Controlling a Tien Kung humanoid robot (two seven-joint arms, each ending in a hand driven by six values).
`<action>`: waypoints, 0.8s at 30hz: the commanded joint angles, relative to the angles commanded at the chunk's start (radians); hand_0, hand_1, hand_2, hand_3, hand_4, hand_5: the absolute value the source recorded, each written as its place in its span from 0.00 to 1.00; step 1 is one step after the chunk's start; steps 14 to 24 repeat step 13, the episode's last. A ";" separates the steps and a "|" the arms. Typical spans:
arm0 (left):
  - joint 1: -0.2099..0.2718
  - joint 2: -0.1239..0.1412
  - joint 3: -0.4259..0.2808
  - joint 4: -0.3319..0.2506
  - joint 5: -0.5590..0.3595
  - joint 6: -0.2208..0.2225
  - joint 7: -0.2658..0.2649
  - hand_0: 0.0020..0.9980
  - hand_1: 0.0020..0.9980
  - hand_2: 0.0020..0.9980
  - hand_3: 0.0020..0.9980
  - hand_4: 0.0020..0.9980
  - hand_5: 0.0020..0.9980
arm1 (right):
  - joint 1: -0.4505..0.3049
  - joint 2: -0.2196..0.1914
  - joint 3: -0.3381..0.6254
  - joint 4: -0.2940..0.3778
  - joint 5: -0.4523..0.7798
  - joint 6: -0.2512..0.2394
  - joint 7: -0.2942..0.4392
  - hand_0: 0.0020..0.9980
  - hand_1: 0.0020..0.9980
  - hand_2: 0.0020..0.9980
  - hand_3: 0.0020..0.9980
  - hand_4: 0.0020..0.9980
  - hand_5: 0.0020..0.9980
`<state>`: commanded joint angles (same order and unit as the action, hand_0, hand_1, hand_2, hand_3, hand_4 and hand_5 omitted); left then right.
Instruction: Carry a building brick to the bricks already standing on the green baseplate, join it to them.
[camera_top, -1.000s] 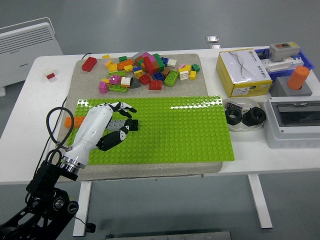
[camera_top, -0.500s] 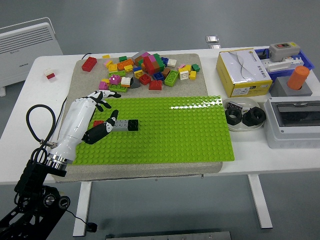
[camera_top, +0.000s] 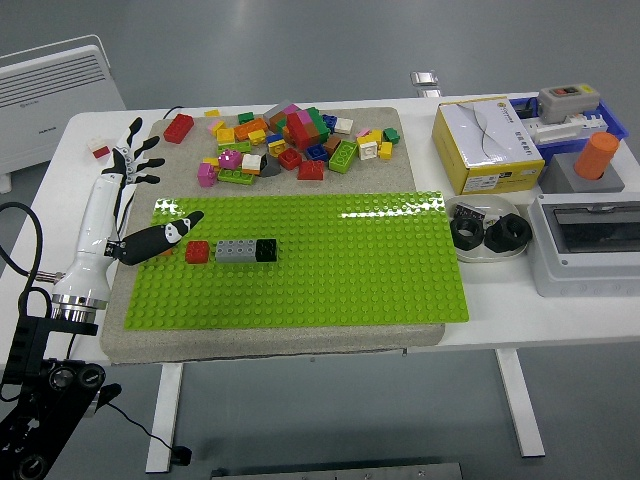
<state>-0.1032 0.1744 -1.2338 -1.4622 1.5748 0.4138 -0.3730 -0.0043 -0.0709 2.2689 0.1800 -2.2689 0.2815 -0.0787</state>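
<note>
A short row of bricks stands on the left part of the green baseplate (camera_top: 350, 265): a red brick (camera_top: 197, 251) and, just apart from it, a grey brick (camera_top: 236, 250) and a black brick (camera_top: 266, 249) joined end to end. My left hand (camera_top: 155, 195) hangs over the baseplate's left edge, open and holding nothing. Its fingers (camera_top: 135, 155) are spread and point towards the far side and to the right, and its black thumb (camera_top: 160, 240) points right, just short of the red brick. The loose brick pile (camera_top: 285, 135) lies on the mat beyond the baseplate. My right arm is out of view.
A single red brick (camera_top: 178, 127) lies at the mat's far left corner and a small red-and-white brick (camera_top: 100, 148) on the table beside it. To the right stand a yellow box (camera_top: 487, 143), a tray of black nuts (camera_top: 488, 232) and a grey enclosure (camera_top: 590, 245).
My left hand has pulled back to the left and lifted off the baseplate, uncovering the brick row. The red brick now stands free at the row's left end.
</note>
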 joint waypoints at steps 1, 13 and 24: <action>-0.002 0.000 0.001 -0.001 -0.027 0.010 -0.002 0.29 0.18 0.34 0.88 0.97 0.00 | 0.001 0.000 0.000 0.000 0.000 0.002 0.002 0.65 0.48 0.65 0.72 0.84 1.00; -0.029 0.014 -0.034 -0.024 0.082 0.227 0.096 0.29 0.11 0.20 0.85 0.98 0.00 | 0.019 0.005 0.000 0.000 0.000 0.017 0.033 0.64 0.48 0.65 0.71 0.84 1.00; -0.029 0.014 -0.034 -0.024 0.082 0.227 0.096 0.29 0.11 0.20 0.85 0.98 0.00 | 0.019 0.005 0.000 0.000 0.000 0.017 0.033 0.64 0.48 0.65 0.71 0.84 1.00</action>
